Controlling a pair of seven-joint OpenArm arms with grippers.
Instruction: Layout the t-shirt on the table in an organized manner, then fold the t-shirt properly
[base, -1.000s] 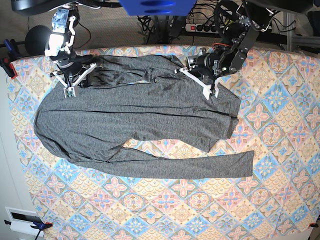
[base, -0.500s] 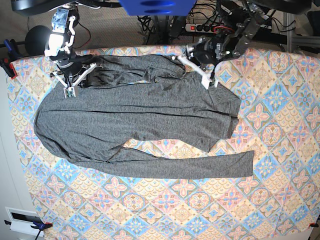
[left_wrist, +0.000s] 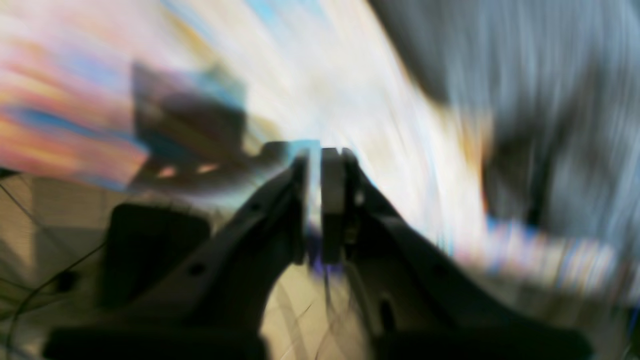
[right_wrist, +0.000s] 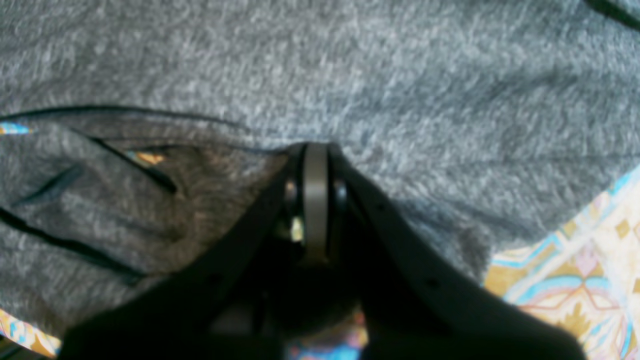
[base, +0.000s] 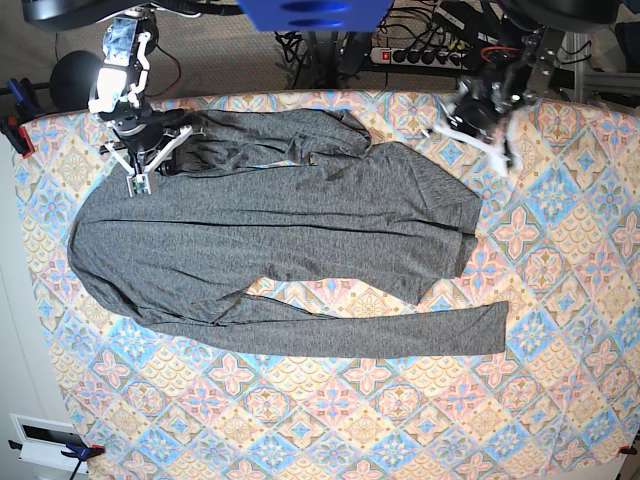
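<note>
My right pincer (right_wrist: 316, 200) is hovering closed above the t-shirt (base: 280, 240) near its far edge; my left pincer (left_wrist: 320, 200) is hovering slightly parted, holding nothing. The garment is lying spread on the surface (base: 560, 300), one sleeve trailing, folding not yet done.

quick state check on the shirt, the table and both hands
t-shirt: lying on the table, wrinkled, bunched along the far edge, not folded
table: partly covered by the shirt
right hand: shut, held above the shirt
left hand: narrow gap between fingers, nothing held
</note>
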